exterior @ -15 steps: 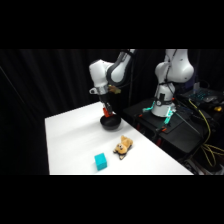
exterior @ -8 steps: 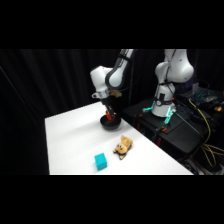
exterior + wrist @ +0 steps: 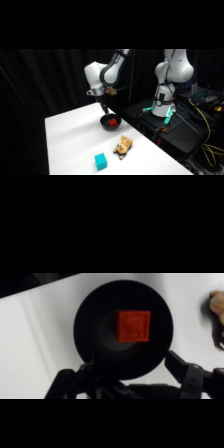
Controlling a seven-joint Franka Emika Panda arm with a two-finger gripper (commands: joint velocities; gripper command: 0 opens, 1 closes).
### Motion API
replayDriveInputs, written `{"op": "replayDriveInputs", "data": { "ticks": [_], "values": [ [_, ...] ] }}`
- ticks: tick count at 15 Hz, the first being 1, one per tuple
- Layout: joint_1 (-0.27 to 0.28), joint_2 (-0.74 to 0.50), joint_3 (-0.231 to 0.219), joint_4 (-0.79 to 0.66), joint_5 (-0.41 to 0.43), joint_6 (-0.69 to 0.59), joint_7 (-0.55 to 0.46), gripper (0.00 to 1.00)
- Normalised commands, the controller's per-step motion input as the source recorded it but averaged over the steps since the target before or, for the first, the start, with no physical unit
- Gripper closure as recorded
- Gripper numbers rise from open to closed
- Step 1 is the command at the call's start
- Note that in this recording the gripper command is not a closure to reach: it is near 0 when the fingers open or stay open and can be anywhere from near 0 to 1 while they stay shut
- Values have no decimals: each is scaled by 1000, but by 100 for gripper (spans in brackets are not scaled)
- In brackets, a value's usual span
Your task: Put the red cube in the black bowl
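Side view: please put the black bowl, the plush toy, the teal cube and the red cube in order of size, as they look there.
1. black bowl
2. plush toy, close to the bowl; it lies nearer the camera, so this is unsure
3. teal cube
4. red cube, partly hidden inside the bowl and farther away

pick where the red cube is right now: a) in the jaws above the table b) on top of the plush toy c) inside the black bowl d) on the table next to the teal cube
c, the red cube lies inside the black bowl, free of the jaws.
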Motion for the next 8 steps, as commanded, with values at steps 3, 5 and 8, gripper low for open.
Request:
{"op": "replayDriveInputs", "data": {
  "ticks": [3, 5, 8],
  "values": [
    [134, -529, -38, 161, -238, -615, 471, 0],
    [77, -492, -11, 171, -168, -565, 316, 0],
    [29, -391, -3, 201, -128, -455, 187, 0]
  ]
}}
